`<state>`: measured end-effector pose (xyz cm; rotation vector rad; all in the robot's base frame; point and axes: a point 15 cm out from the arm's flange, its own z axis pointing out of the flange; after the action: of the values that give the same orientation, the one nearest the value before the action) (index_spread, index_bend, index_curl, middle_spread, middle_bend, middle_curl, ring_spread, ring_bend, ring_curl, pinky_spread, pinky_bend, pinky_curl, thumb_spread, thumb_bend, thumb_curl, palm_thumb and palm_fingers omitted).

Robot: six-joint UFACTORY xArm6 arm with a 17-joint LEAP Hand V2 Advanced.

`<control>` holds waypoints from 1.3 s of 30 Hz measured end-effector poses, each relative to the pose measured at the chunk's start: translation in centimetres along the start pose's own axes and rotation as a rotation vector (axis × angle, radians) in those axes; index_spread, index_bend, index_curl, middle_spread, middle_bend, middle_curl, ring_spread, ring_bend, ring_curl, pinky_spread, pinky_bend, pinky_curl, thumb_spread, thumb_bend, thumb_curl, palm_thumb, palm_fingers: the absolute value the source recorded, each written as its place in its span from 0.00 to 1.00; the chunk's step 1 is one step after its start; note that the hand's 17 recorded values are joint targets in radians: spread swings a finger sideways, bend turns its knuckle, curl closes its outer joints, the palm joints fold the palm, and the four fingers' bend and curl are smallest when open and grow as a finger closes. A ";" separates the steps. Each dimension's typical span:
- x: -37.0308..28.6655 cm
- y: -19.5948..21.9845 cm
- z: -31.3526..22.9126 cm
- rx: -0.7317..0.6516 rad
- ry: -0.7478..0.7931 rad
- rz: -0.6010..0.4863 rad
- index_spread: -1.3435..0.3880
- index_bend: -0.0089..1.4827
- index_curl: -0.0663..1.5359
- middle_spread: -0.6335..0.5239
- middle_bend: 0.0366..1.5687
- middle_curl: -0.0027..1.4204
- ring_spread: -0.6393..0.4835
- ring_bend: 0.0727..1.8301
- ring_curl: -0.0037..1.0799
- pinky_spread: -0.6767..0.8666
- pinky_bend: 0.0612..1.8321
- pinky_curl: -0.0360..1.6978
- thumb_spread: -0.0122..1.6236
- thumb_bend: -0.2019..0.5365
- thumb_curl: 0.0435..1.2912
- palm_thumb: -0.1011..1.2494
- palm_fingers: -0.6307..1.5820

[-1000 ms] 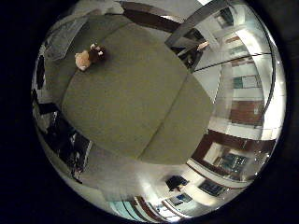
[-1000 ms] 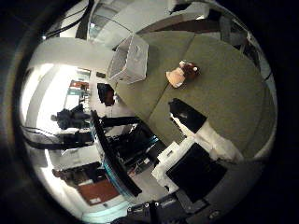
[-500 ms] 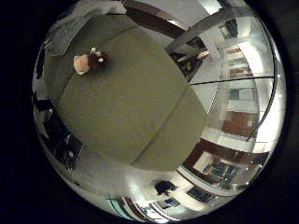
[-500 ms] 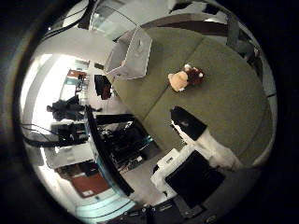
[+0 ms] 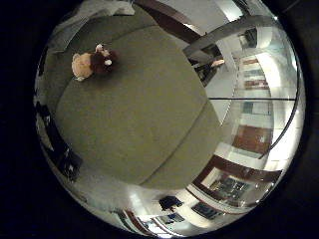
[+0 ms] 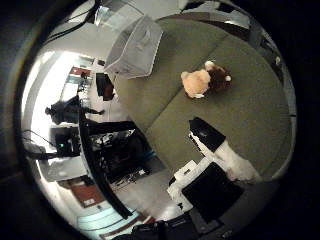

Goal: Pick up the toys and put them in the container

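A small plush toy (image 6: 205, 79), tan with a dark brown part, lies on the olive green table (image 6: 240, 115). It also shows in the right little finger side palm view (image 5: 92, 64), near the table's edge. A clear plastic container (image 6: 134, 46) stands on the table's corner, a short way from the toy. One black-and-white finger (image 6: 222, 152) of my right hand reaches out over the table in the right thumb side palm view, straight, away from the toy and touching nothing. The hand is well above the table.
Beyond the table's edge stand black equipment and stands (image 6: 75, 140) on a pale floor. A glass wall and building front (image 5: 254, 110) lie beyond the table's far side. The green table top (image 5: 140, 110) stretches wide around the toy.
Both whole views have shifted, so the hand has moved. The toy and the container look a little larger and nearer in the views. The toy itself has not moved on the table.
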<state>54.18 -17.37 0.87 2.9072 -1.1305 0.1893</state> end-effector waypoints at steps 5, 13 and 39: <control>-1.6 -1.8 2.3 0.009 0.007 -0.015 0.53 0.12 0.23 0.52 0.10 0.24 0.54 0.21 0.23 0.60 0.43 0.02 0.64 0.24 0.33 0.67 0.34; -3.2 -2.8 5.9 0.011 -0.003 -0.016 0.54 0.11 0.22 0.53 0.10 0.24 0.57 0.21 0.24 0.60 0.44 0.02 0.63 0.24 0.34 0.68 0.32; 1.5 -5.3 9.9 -0.059 0.099 -0.040 0.54 0.12 0.22 0.53 0.10 0.24 0.60 0.19 0.24 0.60 0.39 0.03 0.62 0.24 0.36 0.66 0.32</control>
<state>59.88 -15.08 -8.65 2.8312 -1.0443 0.2905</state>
